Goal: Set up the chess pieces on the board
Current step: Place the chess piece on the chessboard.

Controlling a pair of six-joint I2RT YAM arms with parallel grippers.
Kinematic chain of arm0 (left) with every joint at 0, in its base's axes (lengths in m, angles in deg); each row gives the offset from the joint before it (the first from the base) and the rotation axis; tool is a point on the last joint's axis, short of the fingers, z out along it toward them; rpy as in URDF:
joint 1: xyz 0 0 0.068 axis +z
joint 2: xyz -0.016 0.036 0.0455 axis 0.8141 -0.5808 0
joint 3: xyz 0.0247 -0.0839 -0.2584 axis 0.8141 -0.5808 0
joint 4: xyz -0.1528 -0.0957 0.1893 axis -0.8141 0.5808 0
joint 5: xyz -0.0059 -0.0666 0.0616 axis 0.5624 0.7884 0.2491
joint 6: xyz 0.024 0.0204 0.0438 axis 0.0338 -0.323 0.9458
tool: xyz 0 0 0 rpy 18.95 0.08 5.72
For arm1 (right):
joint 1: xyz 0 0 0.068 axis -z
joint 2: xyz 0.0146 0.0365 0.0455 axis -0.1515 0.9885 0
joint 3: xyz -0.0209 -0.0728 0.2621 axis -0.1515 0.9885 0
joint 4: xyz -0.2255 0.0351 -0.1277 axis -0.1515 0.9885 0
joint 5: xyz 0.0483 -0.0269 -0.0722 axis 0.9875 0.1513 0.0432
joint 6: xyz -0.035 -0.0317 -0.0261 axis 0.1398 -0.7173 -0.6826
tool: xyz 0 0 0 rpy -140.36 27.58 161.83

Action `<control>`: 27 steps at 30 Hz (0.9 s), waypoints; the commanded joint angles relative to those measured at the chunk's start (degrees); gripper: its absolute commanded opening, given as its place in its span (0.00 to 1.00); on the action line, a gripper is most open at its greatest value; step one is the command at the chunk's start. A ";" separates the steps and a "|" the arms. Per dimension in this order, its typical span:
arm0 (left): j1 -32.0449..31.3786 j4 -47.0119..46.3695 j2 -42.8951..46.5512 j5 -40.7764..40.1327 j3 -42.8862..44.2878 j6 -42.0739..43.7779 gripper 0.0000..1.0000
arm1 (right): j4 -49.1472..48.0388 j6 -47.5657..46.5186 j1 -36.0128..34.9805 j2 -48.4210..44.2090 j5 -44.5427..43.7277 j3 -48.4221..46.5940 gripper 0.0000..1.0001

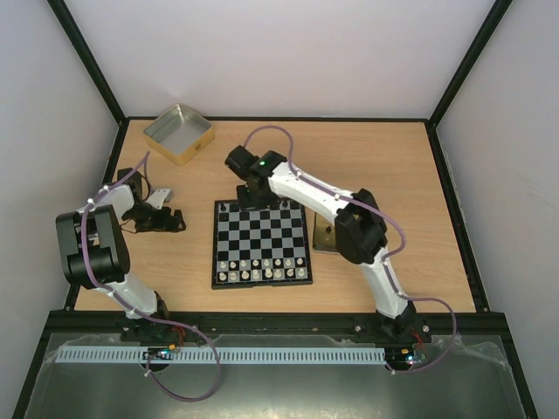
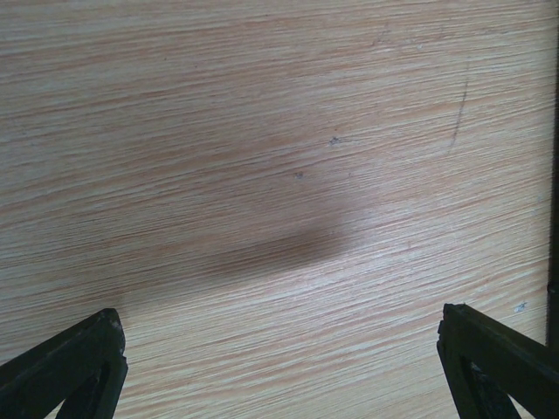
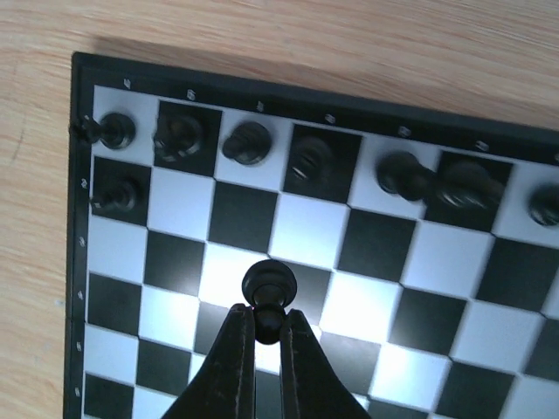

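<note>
While the left gripper [image 2: 281, 321] gapes, the right gripper [image 3: 267, 318] pinches what seems a black pawn [image 3: 269, 283]

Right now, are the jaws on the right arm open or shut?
Shut: the right wrist view shows the jaws pinching a black pawn over the board.

A light wood-grain tabletop [image 1: 393, 175] fills the middle of the top view, boxed in by plain pale walls: the back wall [image 1: 279, 52] at 12 o'clock, the left wall [image 1: 44, 131] at 9 and the right wall [image 1: 515, 131] at 3. Black frame posts [image 1: 87, 61] rise at 11 and 1 o'clock. At 6 o'clock a black rail [image 1: 279, 321] edges the table, with a white slotted strip [image 1: 262, 355] and a grey sheet [image 1: 332, 393] beyond it. The light is soft and even. In the left wrist view a faint shadow [image 2: 279, 249] lies on the wood.
</note>
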 commanded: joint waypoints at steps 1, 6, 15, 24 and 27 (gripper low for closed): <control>-0.26 0.30 0.45 1.07 -0.53 -0.33 0.97 | 4.64 -0.55 -0.93 6.47 1.29 -8.17 0.02; -0.37 0.20 0.56 1.39 0.18 -0.76 0.97 | 5.48 -1.04 -1.76 11.27 3.14 -13.03 0.03; -0.33 -0.08 0.28 1.87 0.17 -0.60 0.97 | 3.76 -0.71 -2.75 13.53 5.39 -13.81 0.04; -0.38 -0.11 -0.01 1.92 0.06 -0.10 0.97 | 2.48 -0.63 -2.72 15.26 6.35 -14.17 0.05; -0.33 -0.16 -0.04 2.04 0.02 -0.14 0.97 | 1.98 -0.79 -2.78 15.93 6.33 -14.54 0.05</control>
